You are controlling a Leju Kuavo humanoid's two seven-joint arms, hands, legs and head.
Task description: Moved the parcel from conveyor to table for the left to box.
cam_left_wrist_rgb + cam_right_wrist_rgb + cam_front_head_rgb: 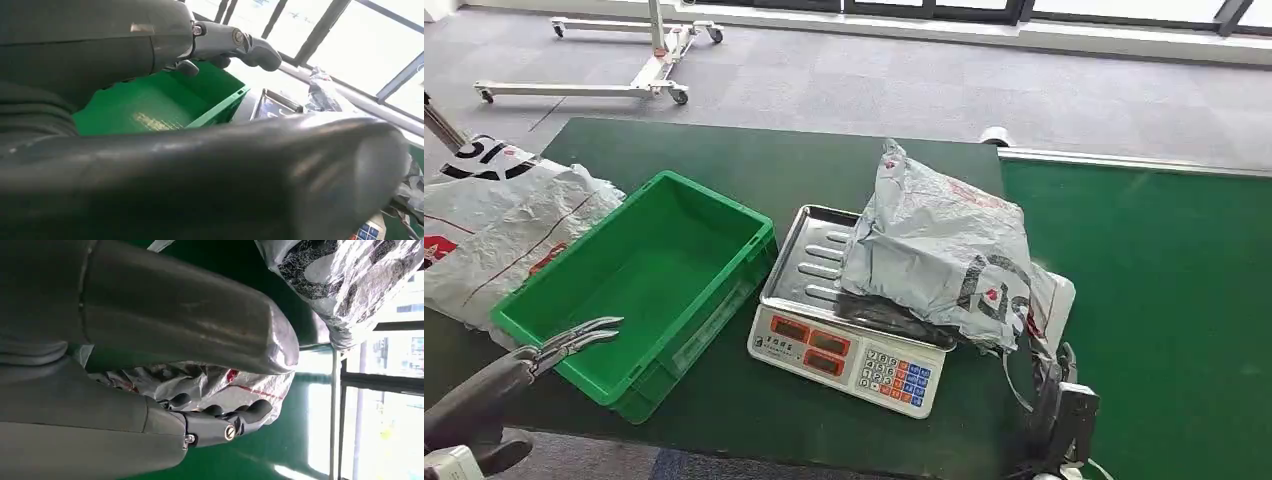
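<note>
The right hand (1064, 400) sits low at the table's near edge in the head view, mostly cut off and dark, so its grasp is hard to read there; the right wrist view shows its fingers (250, 412) curled against crinkled grey plastic, yet whether they actually grip it I cannot tell. One grey parcel (944, 255) lies on the steel pan of one weighing scale (844, 350), overhanging the pan toward the conveyor (1144, 280), its underside hidden. The left hand (574, 342) hovers over the near corner of one green crate (639, 285), fingers spread and holding nothing; much of the left wrist view is blocked by its thick thumb (225, 175). A second grey bag (494, 225) lies left of the crate, cut off by the frame edge. One wheeled metal stand (624, 60) rests on the carpet beyond the table (774, 160).
</note>
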